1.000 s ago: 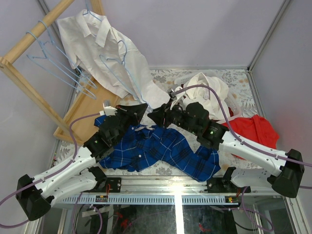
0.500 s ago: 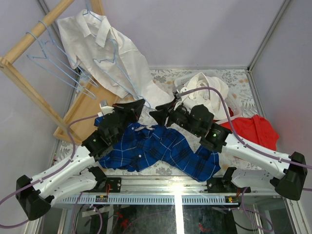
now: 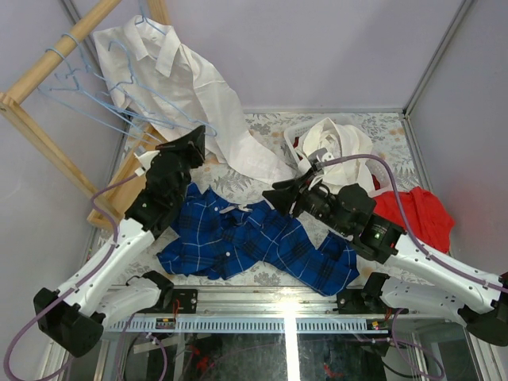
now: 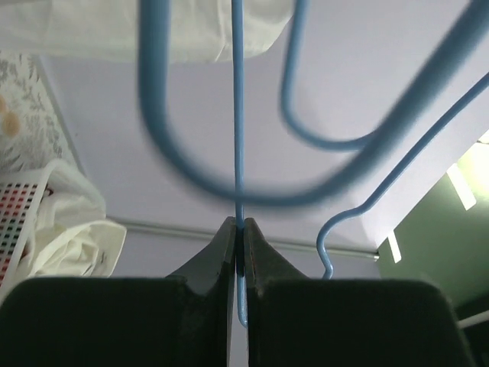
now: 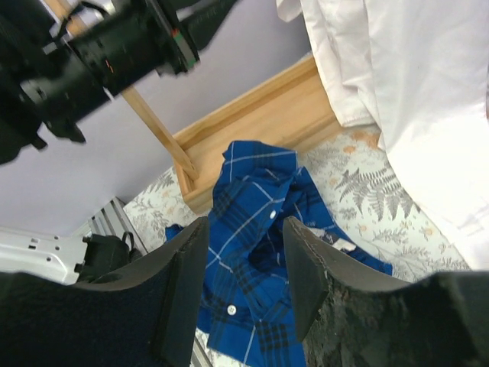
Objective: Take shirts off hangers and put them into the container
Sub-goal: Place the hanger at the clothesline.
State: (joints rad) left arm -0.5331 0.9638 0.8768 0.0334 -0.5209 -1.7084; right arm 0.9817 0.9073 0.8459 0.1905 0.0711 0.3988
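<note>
Operator: Left gripper [image 4: 238, 226] status?
Technician: Jaws clamped on a light-blue hanger [image 4: 238, 115], beside the wooden rack [image 3: 49, 70] at the tabletop's left edge.
Operator: Right gripper [image 5: 246, 225]?
Technician: Jaws apart, empty, above the blue checked shirt [image 3: 254, 246] lying along the near edge. The container [image 3: 295, 129] sits at the far edge.

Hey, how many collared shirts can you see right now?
3. One white shirt hangs at the wooden rack, back left; a blue checked shirt lies on the table; a second white shirt sits in the basket. More may be hidden beneath it.
</note>
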